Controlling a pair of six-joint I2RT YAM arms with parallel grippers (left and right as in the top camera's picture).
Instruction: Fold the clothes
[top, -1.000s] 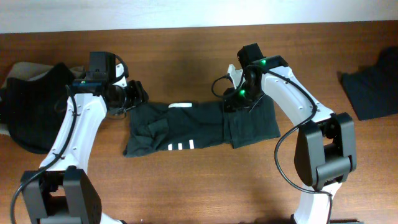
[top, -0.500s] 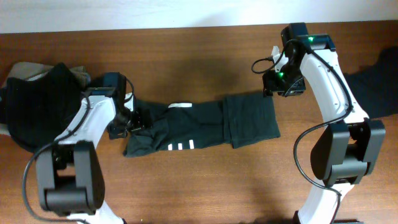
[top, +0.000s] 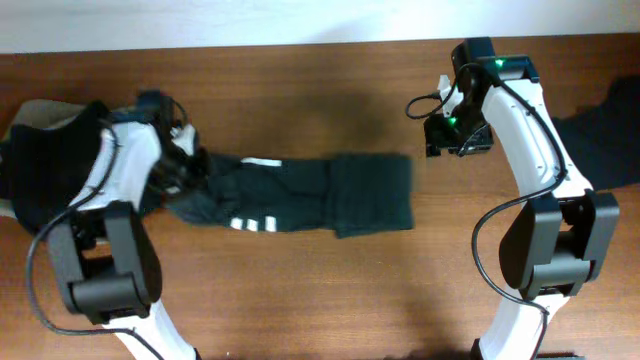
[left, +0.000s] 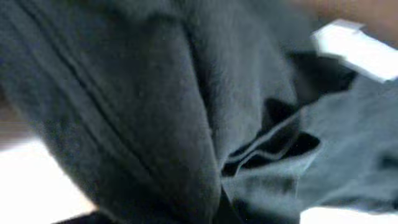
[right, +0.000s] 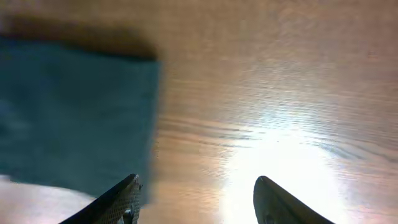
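A dark-green garment (top: 310, 195) of the clothes lies folded into a long strip across the table, with three small white hem marks (top: 252, 223) and a white label (top: 262, 162). My left gripper (top: 188, 170) is at the strip's left end, shut on the fabric. In the left wrist view dark cloth (left: 186, 112) fills the frame and hides the jaws; the white label (left: 354, 46) shows at top right. My right gripper (top: 450, 135) (right: 198, 182) stands open over bare wood, just right of the garment's right edge (right: 74, 112), holding nothing.
A heap of dark clothes (top: 55, 165) lies at the far left, behind my left arm. Another dark garment (top: 600, 120) lies at the far right edge. The wooden table (top: 320, 290) runs wide in front of the strip.
My left gripper has closed on the garment's left end and pulled the whole strip to the left. My right gripper let go of the right end earlier and has stayed back right since.
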